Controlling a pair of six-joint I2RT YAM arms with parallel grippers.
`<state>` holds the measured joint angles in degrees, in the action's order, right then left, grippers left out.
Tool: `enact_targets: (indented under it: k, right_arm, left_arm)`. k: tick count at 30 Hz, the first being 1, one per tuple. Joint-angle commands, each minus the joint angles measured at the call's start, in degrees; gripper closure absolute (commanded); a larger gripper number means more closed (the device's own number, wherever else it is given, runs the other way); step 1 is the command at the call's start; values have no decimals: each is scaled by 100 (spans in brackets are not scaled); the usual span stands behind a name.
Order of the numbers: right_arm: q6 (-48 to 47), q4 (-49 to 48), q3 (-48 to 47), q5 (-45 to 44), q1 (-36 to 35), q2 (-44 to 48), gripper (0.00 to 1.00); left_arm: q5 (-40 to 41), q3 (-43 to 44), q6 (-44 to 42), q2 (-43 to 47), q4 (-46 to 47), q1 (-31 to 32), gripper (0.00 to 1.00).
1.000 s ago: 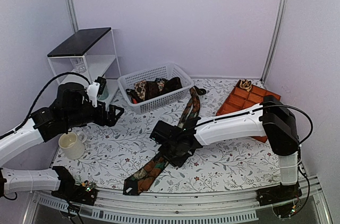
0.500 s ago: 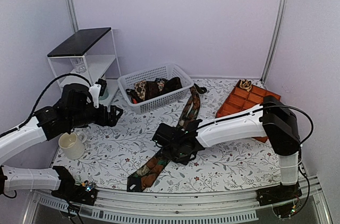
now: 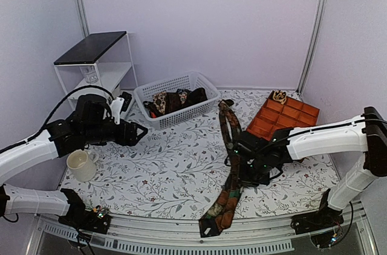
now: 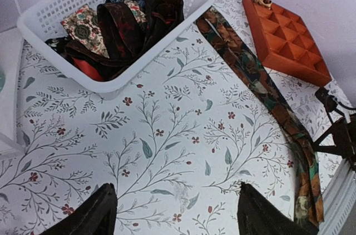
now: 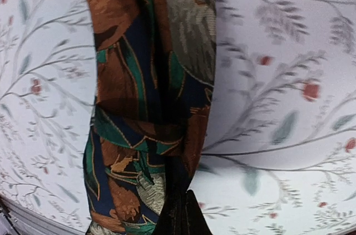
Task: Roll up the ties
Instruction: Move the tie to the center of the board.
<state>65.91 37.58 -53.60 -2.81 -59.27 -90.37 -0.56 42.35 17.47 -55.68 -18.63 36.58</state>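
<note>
A long rust, green and navy patterned tie (image 3: 230, 164) lies stretched from near the white basket to past the table's front edge; it also shows in the left wrist view (image 4: 261, 90). My right gripper (image 3: 240, 169) is shut on this tie (image 5: 150, 107) near its middle, the fabric pinched and bunched at the fingertips (image 5: 181, 218). My left gripper (image 3: 138, 131) is open and empty, hovering over the floral cloth left of centre (image 4: 175, 213). Several more ties (image 3: 172, 99) lie heaped in the white basket (image 3: 178, 116), also seen from the left wrist (image 4: 119, 29).
An orange compartment tray (image 3: 283, 116) holding a rolled tan tie (image 3: 279, 95) sits at the back right. A cream mug (image 3: 81, 165) stands at the left. A white shelf unit (image 3: 97, 61) stands at the back left.
My right gripper has dragged the tie to the right and toward the front, so its wide end now hangs over the front edge. My left gripper has shifted slightly right.
</note>
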Motion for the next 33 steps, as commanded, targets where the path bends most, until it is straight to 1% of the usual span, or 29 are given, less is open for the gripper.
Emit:
enact_targets:
  k: [1, 3, 5, 7, 8, 11, 13, 18, 21, 23, 25, 27, 28, 30, 33]
  right_arm:
    - [-248, 793, 566, 25, 487, 720, 100]
    - [-135, 1111, 555, -335, 662, 883, 100]
    - [-53, 1209, 502, -572, 860, 1004, 99]
    - [-85, 1156, 305, -695, 1003, 983, 86]
    - [-274, 1085, 137, -738, 1020, 915, 81]
    - [-882, 881, -556, -798, 1027, 596, 70]
    - [-1595, 567, -930, -881, 1057, 396, 61]
    - [-2978, -825, -1336, -540, 1512, -282, 49]
    - [-3416, -1348, -1707, -399, 1875, -914, 38]
    - [-3730, -1617, -2071, -433, 2054, -1302, 30]
    - [-4105, -1841, -2426, -628, 2201, -1691, 27]
    - [-4356, -1978, -2740, -787, 2346, -2042, 21]
    - [-4450, -2027, -2877, -839, 2424, -2205, 16]
    - [-4586, -2216, -3043, -881, 2575, -2507, 2]
    - [-4745, -2288, -3413, -856, 2637, -2949, 0]
  left_arm:
    - [-414, 192, 63, -248, 189, 7, 27]
    - [-427, 212, 96, -293, 187, 13, 27]
    - [-409, 193, 143, -282, 178, 16, 28]
    - [-374, 144, 166, -228, 181, 14, 28]
    - [-336, 124, 175, -198, 184, 16, 28]
    - [-231, 70, 177, -96, 122, 16, 28]
    - [-125, 13, 148, -13, 77, 16, 28]
    - [102, -141, 61, 225, -31, 14, 27]
    - [148, -194, 39, 406, -105, 14, 27]
    - [216, -221, 37, 551, -179, 16, 27]
    - [275, -260, 56, 713, -254, 16, 27]
    - [329, -303, 98, 872, -295, 15, 27]
    - [368, -322, 129, 949, -317, 13, 27]
    - [450, -362, 203, 1095, -361, 16, 27]
    - [523, -400, 343, 1238, -415, 16, 27]
